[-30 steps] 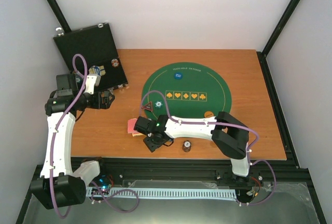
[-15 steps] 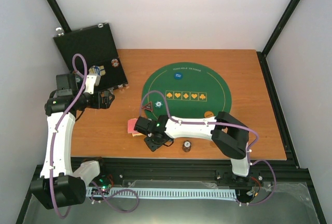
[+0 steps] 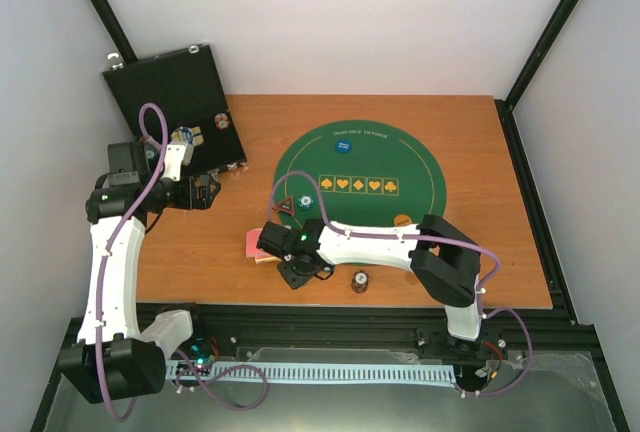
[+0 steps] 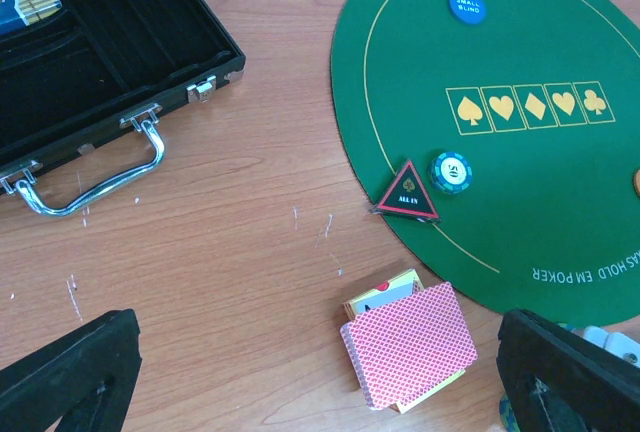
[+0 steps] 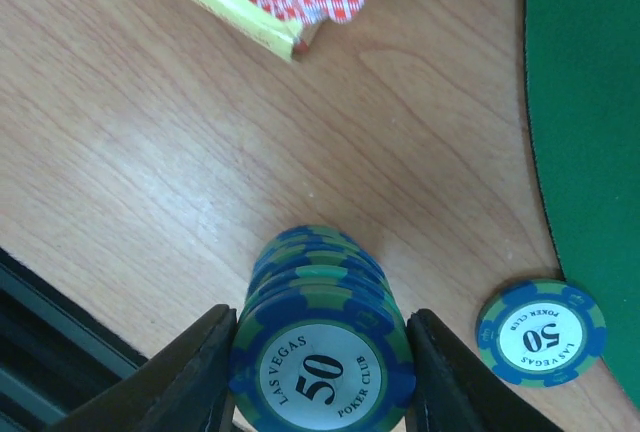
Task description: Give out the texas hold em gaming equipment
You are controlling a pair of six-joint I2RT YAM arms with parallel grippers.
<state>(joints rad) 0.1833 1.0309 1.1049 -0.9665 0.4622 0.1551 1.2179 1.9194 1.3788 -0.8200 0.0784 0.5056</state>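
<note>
Wooden tabletop [image 3: 510,202] before you: your right arm [image 3: 370,244] stretches low along the near edge, right jaws pressed against a stack of blue chips [image 5: 320,362] beside the cards [image 4: 410,344]. Your left arm [image 3: 110,262] bends over the left edge, left jaws wide apart, empty.

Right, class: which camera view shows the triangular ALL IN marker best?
The left wrist view: the ALL IN marker lies unobstructed at the edge of the green mat, lettering readable. The top external view shows the marker small, lettering illegible. The right wrist view misses it entirely.
</note>
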